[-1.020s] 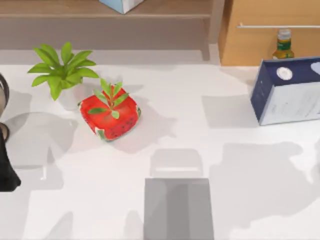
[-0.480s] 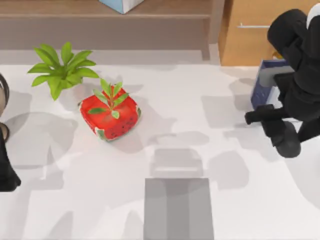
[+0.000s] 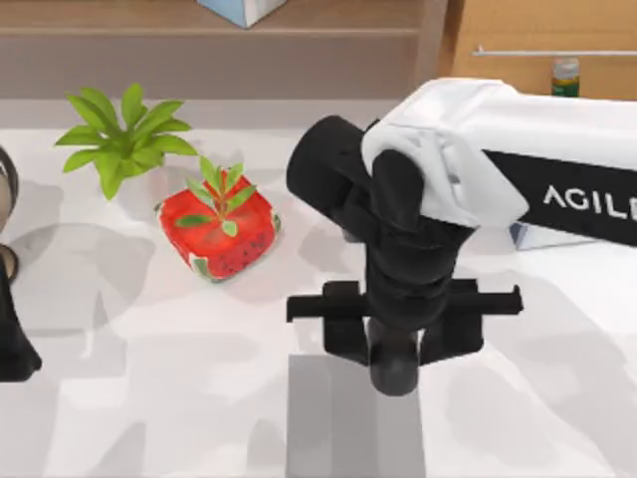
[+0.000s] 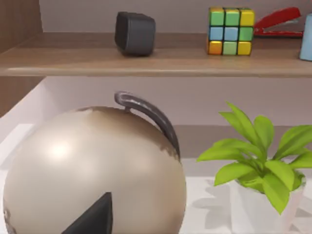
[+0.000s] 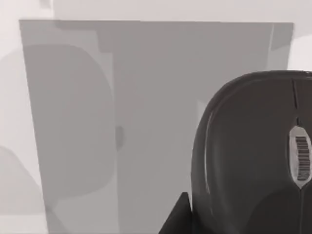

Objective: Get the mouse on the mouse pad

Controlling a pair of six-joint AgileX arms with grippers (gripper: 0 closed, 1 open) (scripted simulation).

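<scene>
Since 0.5 s ago the right arm has swung from the right edge to mid-table, its gripper now over the far end of the pad. From the right wrist, the dark mouse hangs close under the camera above the grey pad, evidently pinched by the fingers and carried for placing. Parked at the left edge, the left arm faces a globe; I cannot tell its fingers' state.

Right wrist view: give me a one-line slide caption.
Dark grey mouse held by the right arm above the grey mouse pad on the white table.
</scene>
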